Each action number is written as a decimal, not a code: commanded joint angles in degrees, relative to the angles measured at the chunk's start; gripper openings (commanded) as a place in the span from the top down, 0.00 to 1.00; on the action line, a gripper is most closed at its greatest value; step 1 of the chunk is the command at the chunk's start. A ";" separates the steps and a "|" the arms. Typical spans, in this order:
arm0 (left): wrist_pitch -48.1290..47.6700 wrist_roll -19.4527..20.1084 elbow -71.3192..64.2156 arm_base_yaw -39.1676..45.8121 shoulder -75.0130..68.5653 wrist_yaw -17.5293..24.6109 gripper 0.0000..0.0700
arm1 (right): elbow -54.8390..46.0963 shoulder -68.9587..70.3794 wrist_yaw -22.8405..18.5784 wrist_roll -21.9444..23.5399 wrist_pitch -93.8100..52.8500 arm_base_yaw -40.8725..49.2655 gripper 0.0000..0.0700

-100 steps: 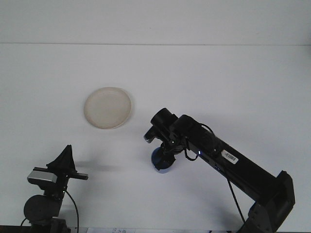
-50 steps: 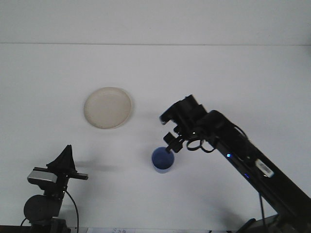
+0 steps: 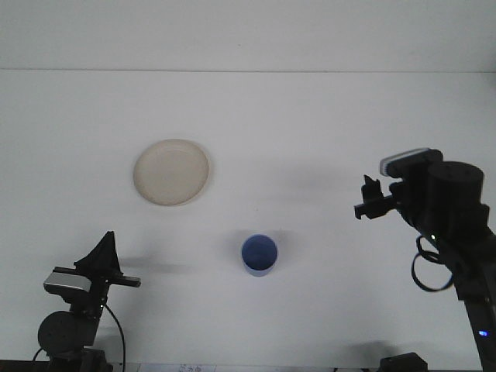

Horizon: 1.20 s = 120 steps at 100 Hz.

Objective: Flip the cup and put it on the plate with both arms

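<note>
The blue cup [image 3: 259, 255] stands upright on the white table, mouth up, near the front centre, with nothing touching it. The cream plate [image 3: 171, 171] lies flat to the cup's back left and holds nothing. My right gripper [image 3: 370, 199] hangs in the air well to the right of the cup, open and holding nothing. My left gripper [image 3: 105, 254] rests at the front left corner, its fingers drawn together to a point, far from both cup and plate.
The right arm's dark body [image 3: 453, 209] fills the right edge. The left arm's base and camera block [image 3: 70, 284] sit at the bottom left. The back wall meets the table along a line across the top.
The right gripper let go of the cup's rim and pulled back up and to the right, leaving the cup standing mouth up. The left arm has not moved.
</note>
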 commanded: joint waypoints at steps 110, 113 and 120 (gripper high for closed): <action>-3.37 -0.98 7.32 0.02 0.44 0.22 0.98 | -51.47 -45.18 2.16 12.79 32.79 -2.43 1.00; -5.16 -0.98 9.29 0.02 1.01 0.20 0.98 | -51.47 -45.18 2.16 12.79 32.79 -2.43 1.00; -10.01 -0.98 14.62 0.02 3.32 0.20 0.98 | -51.47 -45.18 2.14 12.79 32.79 -2.43 1.00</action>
